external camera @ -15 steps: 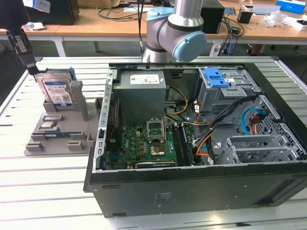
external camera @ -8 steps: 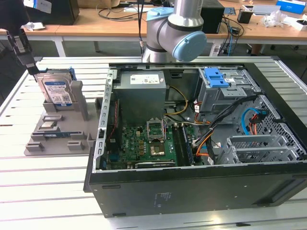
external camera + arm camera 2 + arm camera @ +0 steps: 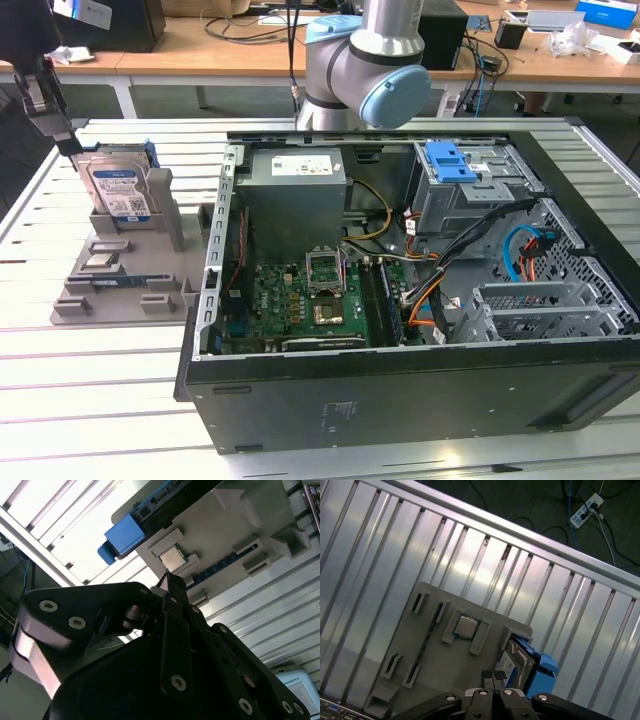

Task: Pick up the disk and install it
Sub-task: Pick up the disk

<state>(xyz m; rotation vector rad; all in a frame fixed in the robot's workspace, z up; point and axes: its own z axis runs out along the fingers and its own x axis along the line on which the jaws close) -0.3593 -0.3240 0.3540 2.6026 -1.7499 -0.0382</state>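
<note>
The disk (image 3: 118,190) stands upright on its edge in a grey holder (image 3: 70,300) at the exterior view's left, its white-and-blue label facing the camera and a blue carrier frame around it. My gripper (image 3: 70,148) hangs just above and to the left of the disk's top corner, not touching it. In the first wrist view the two fingertips (image 3: 487,675) sit pressed together, shut on nothing, with the disk (image 3: 514,663) close beside them. The second wrist view looks past the shut gripper (image 3: 171,582) to the disk's blue frame (image 3: 125,535).
An open computer case (image 3: 300,420) fills the middle and right of the table, with a grey power supply box (image 3: 295,190) and a blue bracket (image 3: 450,160) on a grey metal cage. A processor chip (image 3: 466,626) lies in the holder. The arm's base (image 3: 360,60) stands behind the case.
</note>
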